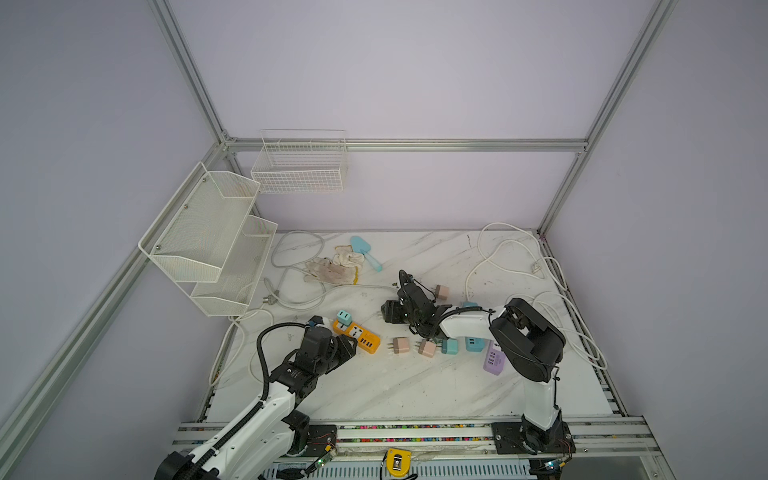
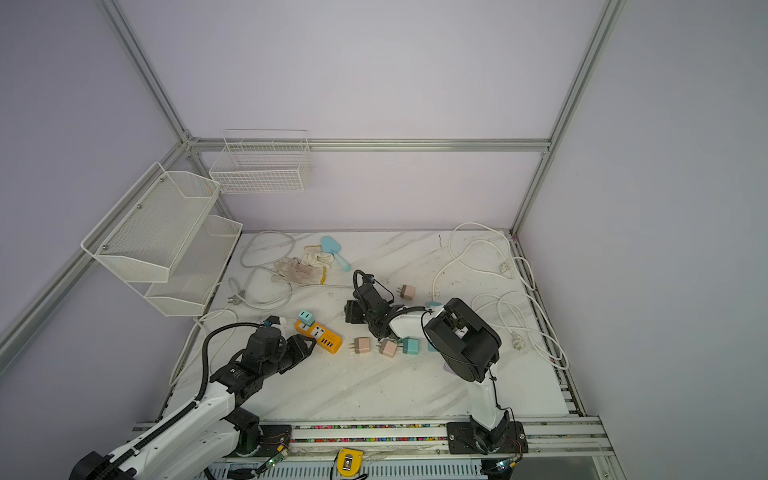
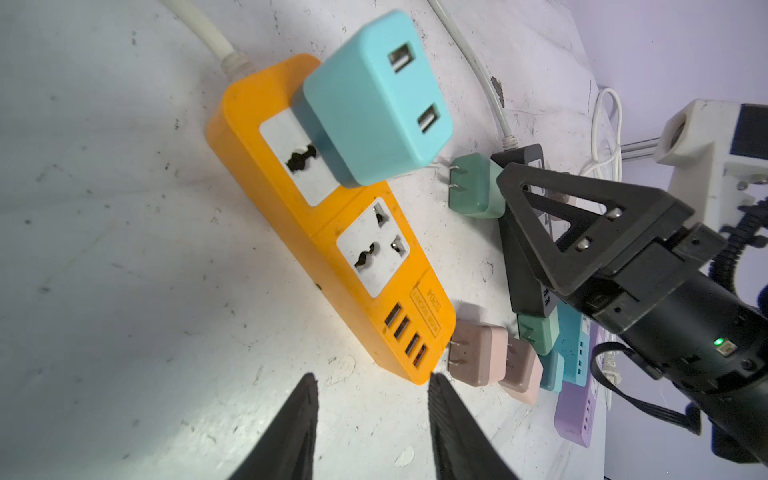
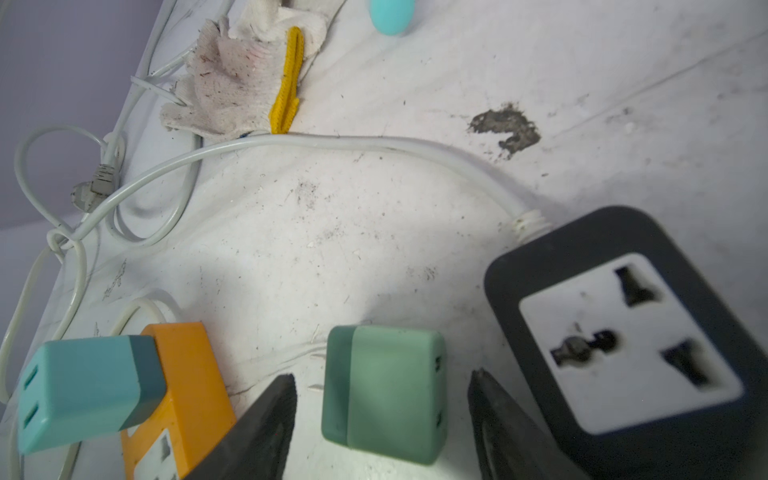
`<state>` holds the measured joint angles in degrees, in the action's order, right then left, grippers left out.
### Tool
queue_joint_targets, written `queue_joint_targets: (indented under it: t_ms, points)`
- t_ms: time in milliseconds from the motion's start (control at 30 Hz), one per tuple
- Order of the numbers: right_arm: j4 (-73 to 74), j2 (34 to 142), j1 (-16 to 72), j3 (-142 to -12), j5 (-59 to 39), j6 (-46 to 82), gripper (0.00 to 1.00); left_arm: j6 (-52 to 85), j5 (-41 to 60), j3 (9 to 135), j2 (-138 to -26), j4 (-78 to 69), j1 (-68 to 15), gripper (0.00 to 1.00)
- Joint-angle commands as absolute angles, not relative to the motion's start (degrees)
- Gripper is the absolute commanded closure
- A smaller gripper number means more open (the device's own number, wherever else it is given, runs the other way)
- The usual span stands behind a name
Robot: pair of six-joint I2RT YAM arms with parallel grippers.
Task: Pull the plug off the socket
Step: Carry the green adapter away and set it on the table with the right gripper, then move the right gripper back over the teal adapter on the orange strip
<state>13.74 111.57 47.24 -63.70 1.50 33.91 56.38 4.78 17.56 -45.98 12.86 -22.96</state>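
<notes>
In the right wrist view the green plug (image 4: 386, 390) is seen lying free on the table (image 4: 374, 232), between the orange power strip (image 4: 195, 374) and the black power strip (image 4: 582, 237), whose socket is empty. The right gripper (image 4: 382, 376) is spread around the green plug with a gap on each side, so nothing is gripped. The teal plug (image 4: 87, 386) is seated in the orange power strip at its cord end. If the jaws were closed here, the loose green plug would be taken up instead of the seated one. If the gripper were swept toward the orange power strip, the green plug could be shoved against it.

In the left wrist view the left gripper (image 3: 372, 378) is held with jaws apart and empty, just off the USB end of the orange power strip, one fingertip close to its corner. The strip is not pinned. It is judged that a pull on the teal plug would lift or drag the light strip along, and that a nudge from that fingertip would turn it.

In both top views the teal plug is found at the end of the orange power strip away from the left gripper. Loose pink plugs (image 1: 400, 347) lie near the USB end and could be knocked about by a crossing arm.
</notes>
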Motion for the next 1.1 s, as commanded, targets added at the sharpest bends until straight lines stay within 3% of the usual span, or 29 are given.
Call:
queue_joint_targets:
  t_ms: [0, 400, 733, 1067]
  points:
    - [10.2, 107.7, 47.2, -63.2, 4.0, 31.7, 0.27, 53.9, 1.9, 22.6, -43.8, 14.8, -23.2, 0.55]
    - [0.9, 106.6, 53.5, -71.3, 6.7, 17.4, 0.26, 48.4, -5.0, 27.1, -40.3, 21.7, -20.2, 0.53]
    - [-3.5, 111.0, 58.9, -79.3, 3.7, 4.6, 0.31, 48.0, 5.1, 26.3, -45.8, 14.3, -10.6, 0.53]
    - [-4.2, 116.9, 60.5, -85.9, 2.7, 0.2, 0.40, 48.6, 11.7, 25.7, -54.6, 4.6, -5.2, 0.56]
